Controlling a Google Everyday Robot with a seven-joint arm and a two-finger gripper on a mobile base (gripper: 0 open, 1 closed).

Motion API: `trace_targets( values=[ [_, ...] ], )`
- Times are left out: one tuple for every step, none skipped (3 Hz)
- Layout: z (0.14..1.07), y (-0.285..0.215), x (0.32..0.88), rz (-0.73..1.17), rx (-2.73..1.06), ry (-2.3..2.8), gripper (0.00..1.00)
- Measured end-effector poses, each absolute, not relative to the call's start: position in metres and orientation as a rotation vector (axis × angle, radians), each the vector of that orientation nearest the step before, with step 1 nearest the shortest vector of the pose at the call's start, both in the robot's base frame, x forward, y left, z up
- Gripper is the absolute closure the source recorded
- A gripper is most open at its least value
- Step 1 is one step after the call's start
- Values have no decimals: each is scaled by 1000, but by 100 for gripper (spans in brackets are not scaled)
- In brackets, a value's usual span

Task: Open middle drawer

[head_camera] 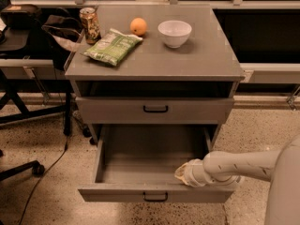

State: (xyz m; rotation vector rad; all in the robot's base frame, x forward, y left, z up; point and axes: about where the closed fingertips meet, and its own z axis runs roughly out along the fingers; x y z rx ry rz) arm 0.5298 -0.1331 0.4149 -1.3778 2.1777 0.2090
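The grey cabinet [154,60] has a shut drawer [117,110] with a black bar handle below a dark gap under its top. Below it the middle drawer [150,156] stands pulled far out, its inside bare and its front with a small black handle [155,197] nearest to me. Anything under the open drawer is hidden. My gripper [185,174] comes in from the right on the pale arm [239,165]. It sits low inside the open drawer at its front right corner, just behind the drawer front.
On the cabinet top lie a green chip bag [112,46], a can [90,24], an orange [138,26] and a white bowl [174,33]. Office chairs [18,97] and a cable [51,168] are at the left. Speckled floor [47,200] surrounds the cabinet.
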Motion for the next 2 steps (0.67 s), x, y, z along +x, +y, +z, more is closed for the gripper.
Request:
trace_targets(
  values=[
    [415, -141, 501, 212, -1329, 2200, 100],
    [418, -142, 497, 214, -1318, 2207, 100]
  ],
)
